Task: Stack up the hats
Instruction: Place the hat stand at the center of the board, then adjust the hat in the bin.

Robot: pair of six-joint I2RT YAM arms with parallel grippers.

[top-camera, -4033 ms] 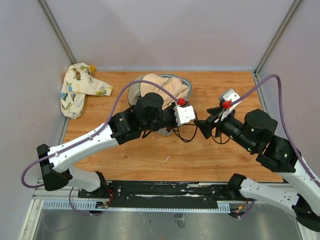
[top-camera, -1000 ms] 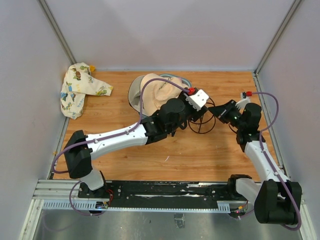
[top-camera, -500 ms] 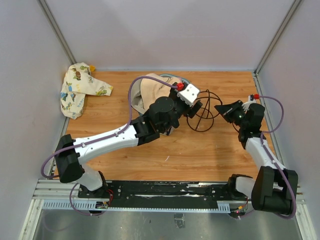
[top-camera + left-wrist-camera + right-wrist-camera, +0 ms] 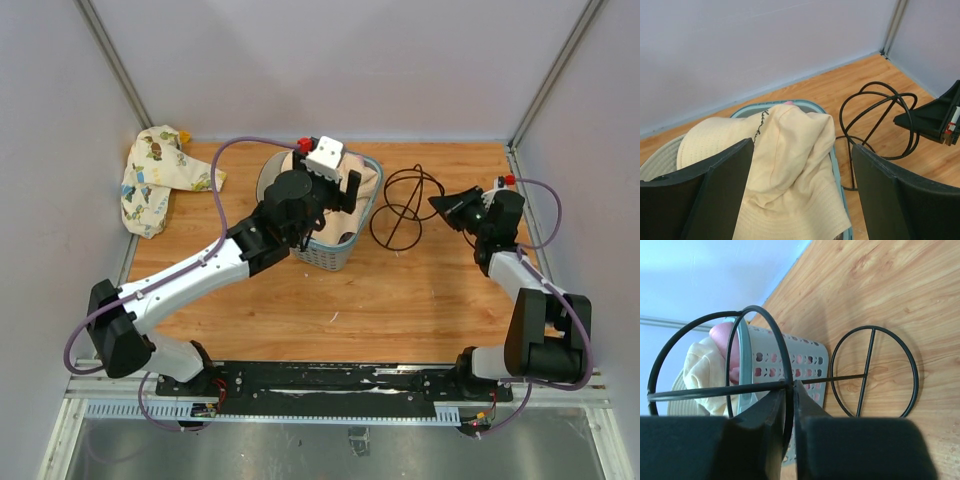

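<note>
As seen from above, hats (image 4: 368, 182): piled inside a blue-grey plastic mesh basket (image 4: 336, 256) towards the far side of the wooden worktop (image 4: 400, 310), left of centre.
Top hat: beige fabric bucket hat (image 4: 795, 185), crumpled, floppy brim draped over the basket's rim on the side nearest the wire stand.
Beneath it: a paler cream brim spread to the left, and a pink hat (image 4: 720, 333) visible through the basket's holes and above its rim in the right wrist view.
Left tool (image 4: 801, 150): fingers wide apart, gripping nothing, poised directly over the basket with the beige hat below and between them; contact with the fabric not clear.
Black wire stand (image 4: 866, 372): round ring with cross-bars plus curved loops, just beside the basket on its right, between it and the right arm.
Right tool (image 4: 790, 390): fingers together, clamped on a thin rod of the wire stand, on the stand's right side.
Cream cloth with cartoon prints (image 4: 155, 180): crumpled in the far-left corner, well apart from the basket.
</note>
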